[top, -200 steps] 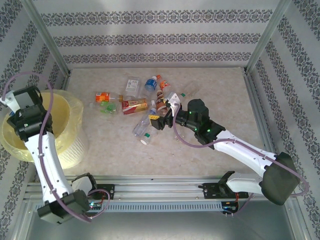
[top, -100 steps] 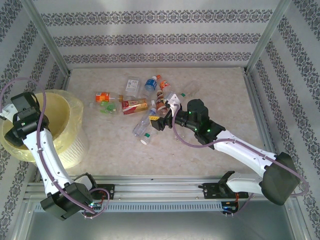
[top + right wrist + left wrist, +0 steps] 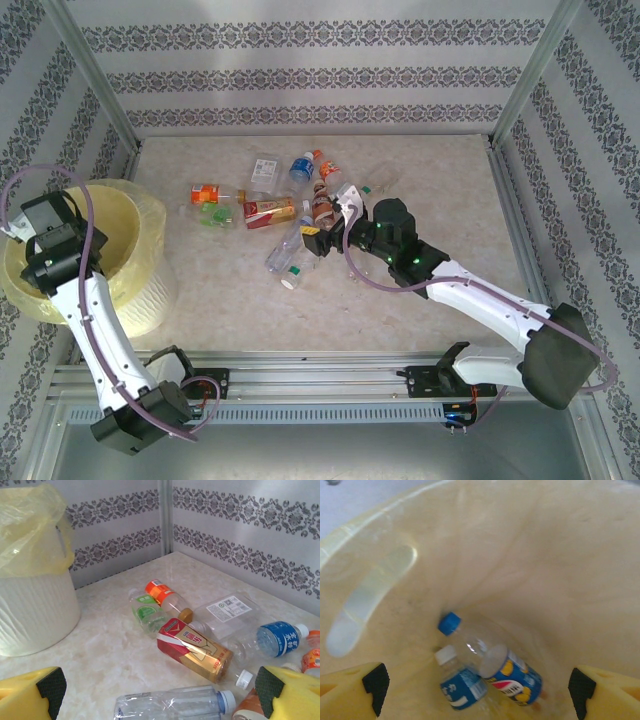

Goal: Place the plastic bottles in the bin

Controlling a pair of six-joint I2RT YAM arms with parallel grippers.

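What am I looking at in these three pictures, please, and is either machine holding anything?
Two robot arms are bolted to the near edge of a table. One picture comes from a camera above and behind them. The other two come from cameras on the wrists, so each shows its own yellow fingers. The left hand hangs open over the yellow-lined bin, where two blue-labelled bottles lie at the bottom. The right hand is open too, well above the table, facing a scatter of bottles lying on their sides. Neither hand holds anything.
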